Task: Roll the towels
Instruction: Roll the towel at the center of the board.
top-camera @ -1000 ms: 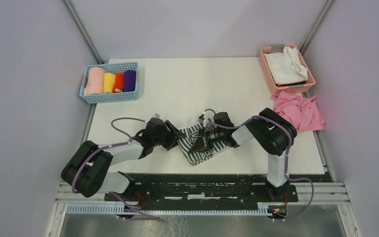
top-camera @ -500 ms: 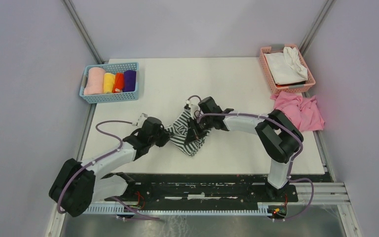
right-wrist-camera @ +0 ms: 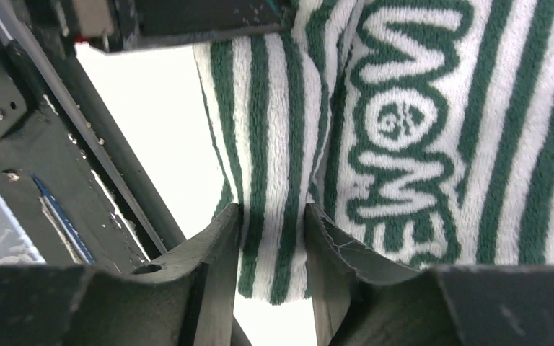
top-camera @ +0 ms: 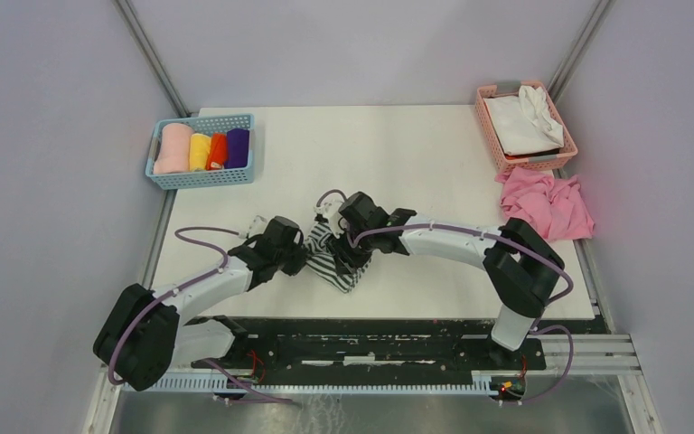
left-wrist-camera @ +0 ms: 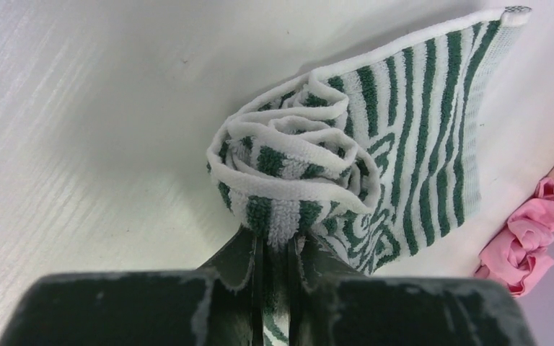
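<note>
At the near edge of the white surface [top-camera: 398, 163], the two arms reach inward from their bases and meet over the striped towel [top-camera: 330, 264], which lies bunched near the front, slightly left of the middle.

The left end effector [top-camera: 303, 256] is clamped on the towel's left end. In its wrist view the fingers [left-wrist-camera: 242, 256] stand almost together with a fold of green-and-white terry pinched between them. Just beyond the tips the cloth is wound into a loose spiral, and a flat striped flap runs off to the far right.

The right end effector [top-camera: 349, 257] comes in from the other side, right beside the left one. Its fingers [right-wrist-camera: 220, 245] stand parted and grip nothing. The towel's stripes show in the gap, and part of its green lettering lies just to the right.

Further back on the right, a crumpled pink cloth [top-camera: 547, 206] lies at the edge of the surface. Behind it is a pink basket [top-camera: 526, 164] holding a white cloth [top-camera: 524, 122].

At the far left, well apart from the arms, a blue basket [top-camera: 201, 177] holds a row of rolls. The purple cloth [top-camera: 238, 147] is rolled at the row's right end, next to an orange, a yellow and a pink one.
</note>
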Controlling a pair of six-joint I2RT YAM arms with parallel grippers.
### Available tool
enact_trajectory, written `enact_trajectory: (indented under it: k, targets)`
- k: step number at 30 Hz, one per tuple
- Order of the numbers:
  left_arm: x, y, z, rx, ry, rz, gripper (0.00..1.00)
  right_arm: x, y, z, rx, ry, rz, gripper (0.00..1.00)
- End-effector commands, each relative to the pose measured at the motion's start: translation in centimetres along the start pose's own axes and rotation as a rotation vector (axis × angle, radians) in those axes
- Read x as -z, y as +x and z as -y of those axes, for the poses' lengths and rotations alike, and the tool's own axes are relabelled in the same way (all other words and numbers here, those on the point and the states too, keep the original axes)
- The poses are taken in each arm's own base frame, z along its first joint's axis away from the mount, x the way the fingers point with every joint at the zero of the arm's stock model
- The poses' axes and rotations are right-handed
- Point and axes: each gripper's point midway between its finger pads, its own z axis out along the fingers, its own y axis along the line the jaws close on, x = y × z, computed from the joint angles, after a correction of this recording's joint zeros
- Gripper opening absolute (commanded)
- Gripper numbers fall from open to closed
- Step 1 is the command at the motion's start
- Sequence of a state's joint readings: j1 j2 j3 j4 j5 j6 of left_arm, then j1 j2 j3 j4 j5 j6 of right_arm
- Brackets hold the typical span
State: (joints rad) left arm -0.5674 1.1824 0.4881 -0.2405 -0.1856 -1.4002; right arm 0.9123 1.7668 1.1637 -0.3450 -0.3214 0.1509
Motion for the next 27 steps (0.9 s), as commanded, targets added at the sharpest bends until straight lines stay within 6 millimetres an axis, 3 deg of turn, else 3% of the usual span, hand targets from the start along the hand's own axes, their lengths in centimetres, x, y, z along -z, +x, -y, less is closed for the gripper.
enact_trajectory:
  k: [1,10,11,15,16,20,23,27]
  targets:
    - [-0.1,-1.6,-3.4,0.009,-0.145,0.084,0.03,1.5,0.9,0.5,0.04,0.12,0.006,0.45]
    - [-0.3,-0.8,-3.8,0.064,-0.125,0.054,0.04,-1.8,3.1,-1.5,-0.027,0.035,-0.028,0.45]
    - [-0.2,-0.8,-3.8,0.066,-0.124,0.055,0.07,-2.2,3.4,-1.4,-0.045,0.029,-0.036,0.41]
    - [0.3,-1.5,-3.8,0.049,-0.119,0.084,0.24,-2.8,4.2,-1.6,-0.132,-0.082,-0.054,0.06]
    - [0.6,-1.7,-3.7,0.044,-0.113,0.093,0.29,-2.8,4.3,-1.6,-0.161,-0.118,-0.053,0.01]
    - [1.3,-2.3,-3.3,0.015,-0.075,0.11,0.64,-2.6,4.4,-1.9,-0.313,-0.316,-0.062,0.01]
    - [1.9,-2.4,-3.0,-0.005,-0.043,0.094,0.78,-2.7,4.1,-1.4,-0.407,-0.423,-0.064,0.0]
    - [2.2,-2.4,-1.9,-0.014,0.057,0.045,0.85,-3.4,5.0,-0.3,-0.528,-0.487,-0.104,0.01]
